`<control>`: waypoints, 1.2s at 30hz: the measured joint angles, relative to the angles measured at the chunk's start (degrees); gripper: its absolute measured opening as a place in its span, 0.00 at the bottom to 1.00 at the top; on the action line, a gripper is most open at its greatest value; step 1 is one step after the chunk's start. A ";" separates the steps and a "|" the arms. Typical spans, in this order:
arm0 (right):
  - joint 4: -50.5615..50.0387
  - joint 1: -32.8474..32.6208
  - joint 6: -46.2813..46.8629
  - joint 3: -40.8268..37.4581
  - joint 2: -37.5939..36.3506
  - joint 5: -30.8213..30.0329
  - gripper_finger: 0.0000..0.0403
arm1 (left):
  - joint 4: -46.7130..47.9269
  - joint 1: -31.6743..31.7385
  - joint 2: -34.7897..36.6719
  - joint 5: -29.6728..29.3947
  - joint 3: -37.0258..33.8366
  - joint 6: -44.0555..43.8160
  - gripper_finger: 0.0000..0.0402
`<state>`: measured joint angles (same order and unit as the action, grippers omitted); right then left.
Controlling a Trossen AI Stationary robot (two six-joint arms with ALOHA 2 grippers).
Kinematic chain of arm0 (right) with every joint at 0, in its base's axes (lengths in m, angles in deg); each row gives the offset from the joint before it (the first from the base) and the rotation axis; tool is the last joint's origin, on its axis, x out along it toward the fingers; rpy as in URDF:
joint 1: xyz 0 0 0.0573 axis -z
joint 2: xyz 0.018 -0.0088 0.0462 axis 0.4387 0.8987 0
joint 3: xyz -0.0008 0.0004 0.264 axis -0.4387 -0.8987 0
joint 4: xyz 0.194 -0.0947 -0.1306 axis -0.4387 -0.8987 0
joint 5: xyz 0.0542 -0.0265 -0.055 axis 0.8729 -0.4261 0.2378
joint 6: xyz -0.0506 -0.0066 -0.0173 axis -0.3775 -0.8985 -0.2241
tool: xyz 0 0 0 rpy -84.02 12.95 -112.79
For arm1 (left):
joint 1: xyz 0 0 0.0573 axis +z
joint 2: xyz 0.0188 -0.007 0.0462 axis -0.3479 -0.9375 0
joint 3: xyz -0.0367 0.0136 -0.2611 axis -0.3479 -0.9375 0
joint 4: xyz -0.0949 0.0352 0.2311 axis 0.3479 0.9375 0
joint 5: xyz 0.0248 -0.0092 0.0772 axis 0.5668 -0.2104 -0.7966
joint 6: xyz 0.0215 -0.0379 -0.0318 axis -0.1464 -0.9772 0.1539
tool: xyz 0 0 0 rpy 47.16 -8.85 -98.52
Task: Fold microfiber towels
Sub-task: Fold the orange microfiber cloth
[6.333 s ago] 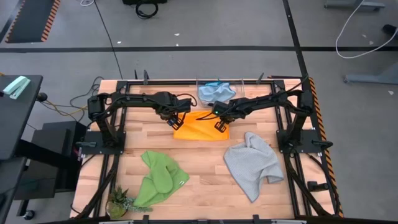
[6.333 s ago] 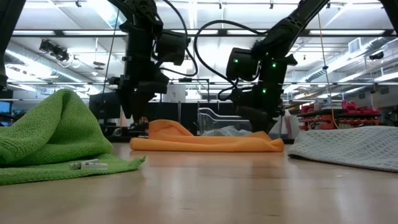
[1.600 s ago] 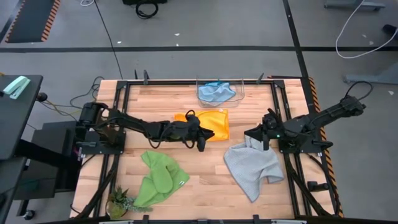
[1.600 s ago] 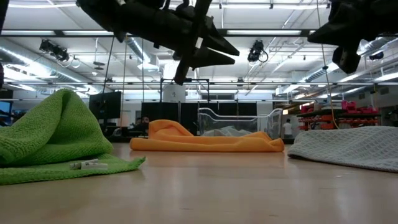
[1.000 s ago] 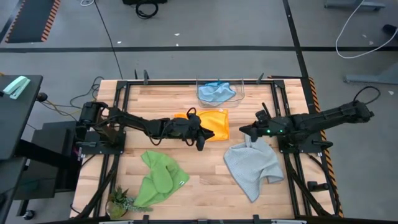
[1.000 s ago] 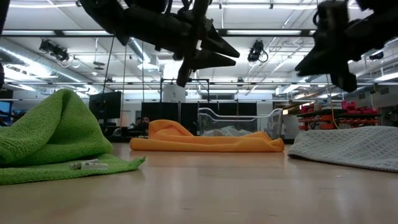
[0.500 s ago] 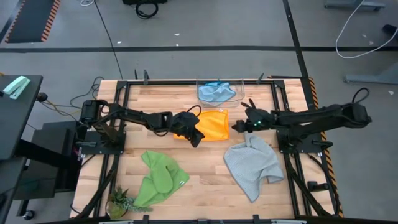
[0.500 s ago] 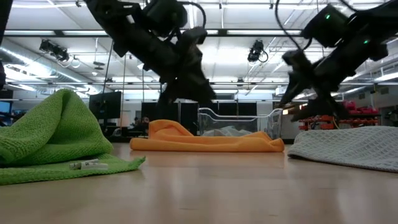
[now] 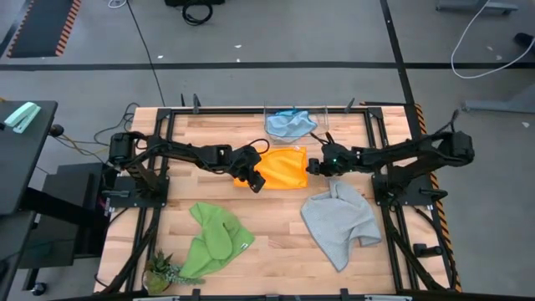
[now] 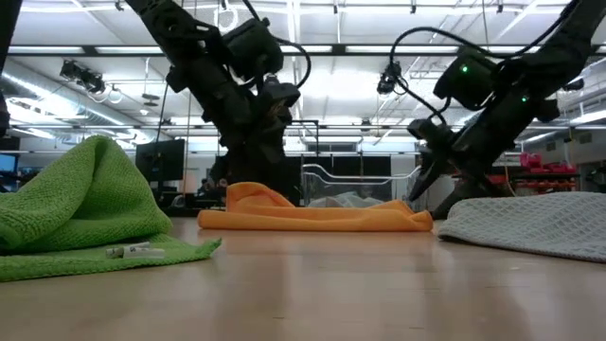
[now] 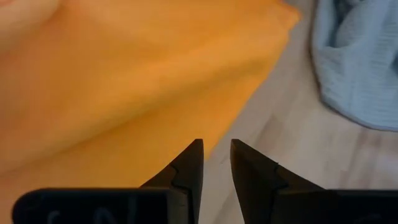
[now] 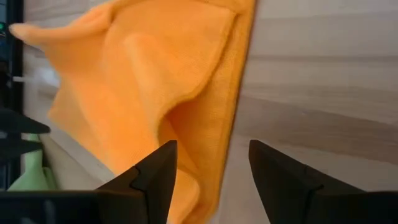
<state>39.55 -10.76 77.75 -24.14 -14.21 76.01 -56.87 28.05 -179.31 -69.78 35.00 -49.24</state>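
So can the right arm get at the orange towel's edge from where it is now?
Probably yes: the right gripper, fingers open, sits just off the orange towel with only bare table between.

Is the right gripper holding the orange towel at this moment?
No. In the right wrist view the right gripper has its fingers spread apart over the orange towel, with nothing between them.

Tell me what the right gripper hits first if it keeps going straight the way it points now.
Most likely the orange towel. The right gripper, jaws open, points at the towel's folded edge, which lies just ahead of the fingertips on the table. How close it is cannot be judged exactly.
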 joint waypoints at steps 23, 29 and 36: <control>0.81 0.38 -7.05 4.76 5.18 4.77 0.51 | 2.61 0.89 0.01 -0.04 0.00 1.45 0.20; 0.11 0.33 -7.72 4.79 1.41 3.06 0.50 | 2.58 0.82 0.01 -0.03 -0.02 1.26 0.21; 0.27 3.90 -8.17 4.78 1.17 0.24 0.44 | 2.72 -0.30 0.01 0.13 -0.02 0.25 0.22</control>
<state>39.82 -6.86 69.58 -19.36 -13.05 76.25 -54.15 27.76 -179.31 -69.65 34.98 -48.99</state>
